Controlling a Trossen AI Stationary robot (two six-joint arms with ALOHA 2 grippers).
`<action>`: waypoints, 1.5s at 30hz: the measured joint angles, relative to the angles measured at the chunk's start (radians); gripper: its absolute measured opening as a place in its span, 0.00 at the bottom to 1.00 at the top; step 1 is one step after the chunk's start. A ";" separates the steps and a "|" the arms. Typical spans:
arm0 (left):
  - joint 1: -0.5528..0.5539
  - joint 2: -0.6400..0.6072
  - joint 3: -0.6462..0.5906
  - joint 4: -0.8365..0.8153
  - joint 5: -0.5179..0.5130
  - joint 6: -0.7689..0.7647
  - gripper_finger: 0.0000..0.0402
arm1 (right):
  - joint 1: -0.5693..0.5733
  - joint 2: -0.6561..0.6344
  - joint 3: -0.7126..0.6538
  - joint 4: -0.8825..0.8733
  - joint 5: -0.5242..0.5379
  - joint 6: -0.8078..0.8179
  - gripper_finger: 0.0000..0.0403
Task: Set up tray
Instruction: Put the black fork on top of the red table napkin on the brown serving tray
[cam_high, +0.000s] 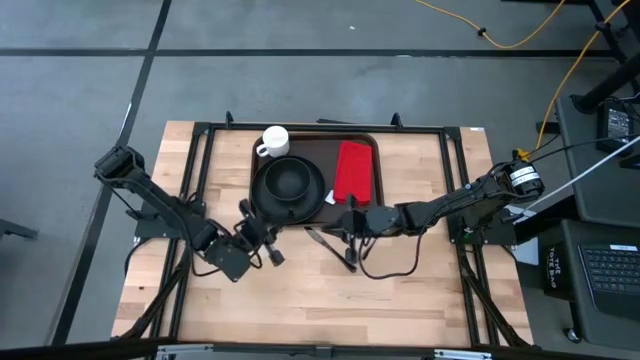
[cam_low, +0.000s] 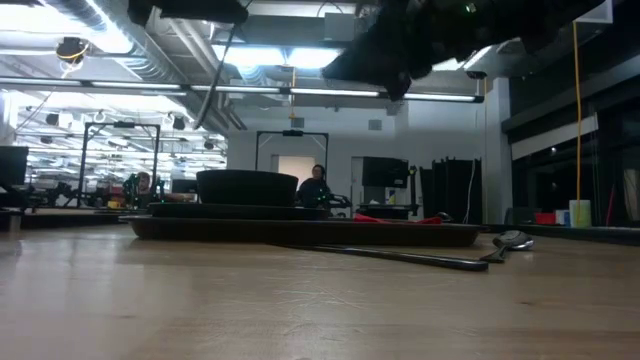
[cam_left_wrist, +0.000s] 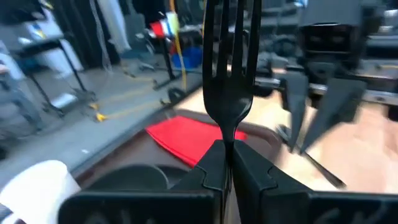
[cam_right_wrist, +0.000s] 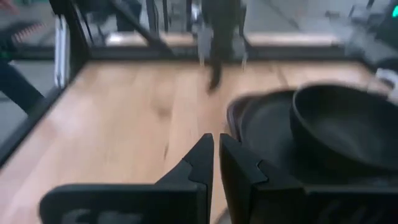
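Observation:
The dark brown tray (cam_high: 378, 150) lies at the table's far middle. It carries a white mug (cam_high: 275, 140), a black plate with a black bowl (cam_high: 290, 184) on it, and a red napkin (cam_high: 353, 170). My left gripper (cam_high: 258, 236) hovers near the tray's near-left corner, shut on a black fork (cam_left_wrist: 229, 74). My right gripper (cam_high: 350, 224) hangs just off the tray's near edge, shut and holding nothing; its fingers (cam_right_wrist: 214, 155) point toward the plate and bowl (cam_right_wrist: 342, 121). A spoon (cam_low: 510, 240) lies flat on the table in front of the tray. My left gripper pinches the black fork by its handle (cam_left_wrist: 225, 144), just below the neck, between its two fingers. The fork runs on along the fingers, tines forward toward the red napkin (cam_left_wrist: 186, 138). It is lifted clear of the table.
Dark cutlery (cam_high: 328, 244) lies on the wood between the two grippers, near the tray's near edge. The table's near half (cam_high: 330, 300) is bare wood. A black frame (cam_high: 450, 128) runs along the table's sides. People and equipment show in the room beyond.

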 joint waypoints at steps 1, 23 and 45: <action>0.009 0.000 0.000 0.023 -0.012 0.027 0.02 | 0.000 0.000 0.000 0.031 0.000 -0.015 0.08; 0.175 0.000 0.000 0.334 0.112 0.367 0.02 | -0.016 0.000 0.000 0.329 0.025 -0.225 0.08; 0.295 0.000 0.000 0.411 0.244 0.419 0.01 | -0.109 0.009 0.004 0.386 0.173 -0.112 0.35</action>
